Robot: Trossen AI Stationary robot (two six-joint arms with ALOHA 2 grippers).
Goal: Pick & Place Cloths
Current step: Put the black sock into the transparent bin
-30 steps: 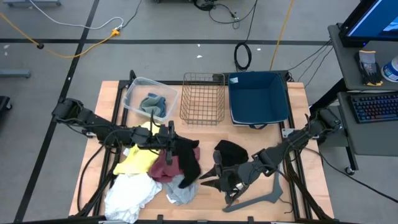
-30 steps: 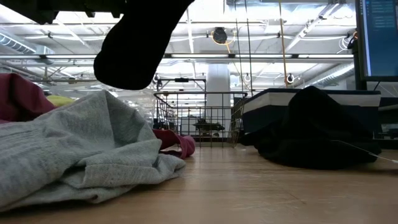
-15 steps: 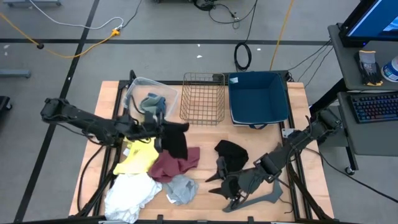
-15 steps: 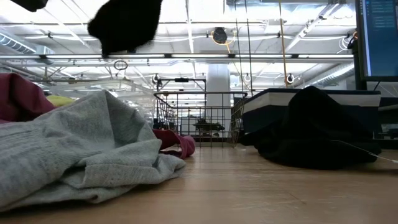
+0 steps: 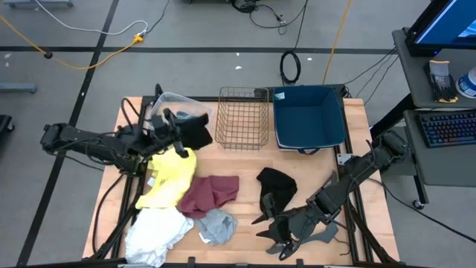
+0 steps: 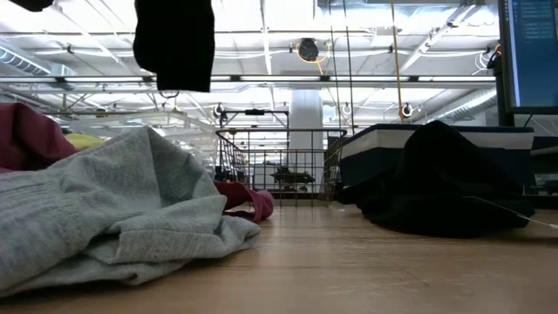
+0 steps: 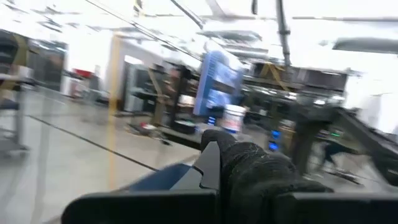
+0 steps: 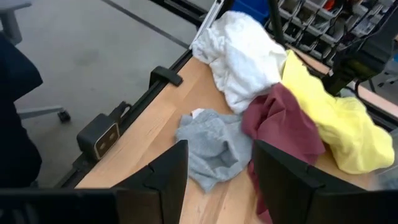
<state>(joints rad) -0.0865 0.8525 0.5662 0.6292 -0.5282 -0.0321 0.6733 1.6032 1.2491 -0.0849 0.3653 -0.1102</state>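
High view: left gripper clamps black cloth above clear bin; right gripper parted

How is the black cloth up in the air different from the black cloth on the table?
The lifted black cloth hangs from the left gripper, which is shut on it; the other black cloth lies on the table, held by nothing. The lifted one is over the clear bin; the other sits near the open right gripper. The lifted one dangles straight; the other is a crumpled heap. Both are black and soft.
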